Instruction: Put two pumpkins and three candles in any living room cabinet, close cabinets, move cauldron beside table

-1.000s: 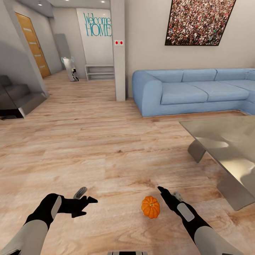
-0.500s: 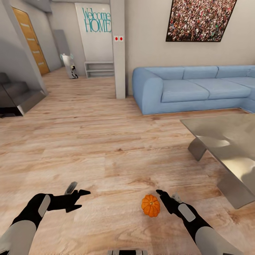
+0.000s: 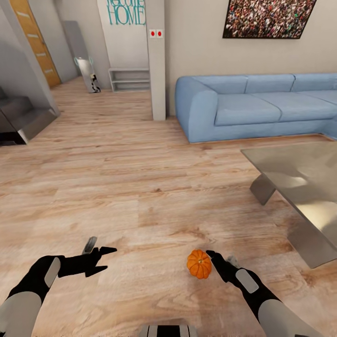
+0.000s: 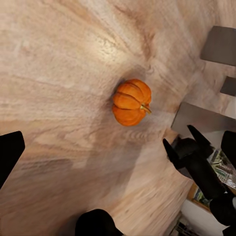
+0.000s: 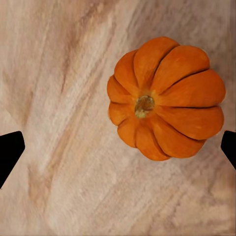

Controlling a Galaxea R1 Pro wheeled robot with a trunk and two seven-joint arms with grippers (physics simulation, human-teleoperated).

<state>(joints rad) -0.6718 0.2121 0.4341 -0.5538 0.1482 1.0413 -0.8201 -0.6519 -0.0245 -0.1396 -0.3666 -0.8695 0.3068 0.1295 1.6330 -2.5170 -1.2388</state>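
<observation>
A pale wooden floor [image 3: 117, 187] spread out ahead of the fingers. Far beyond them stood a blue sofa [image 3: 252, 110] against a beige wall, with a dark-framed picture [image 3: 269, 18] above it. A white pillar [image 3: 156, 61] carried two red switches [image 3: 156, 33]. Further off stood a low grey shelf [image 3: 129, 79], a wooden door [image 3: 32, 37] and dark steps [image 3: 23, 122].

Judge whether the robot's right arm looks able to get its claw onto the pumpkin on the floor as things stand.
Probably yes. The right claw hangs open right beside the pumpkin, which sits alone on bare wooden floor, and nothing lies between them.
</observation>
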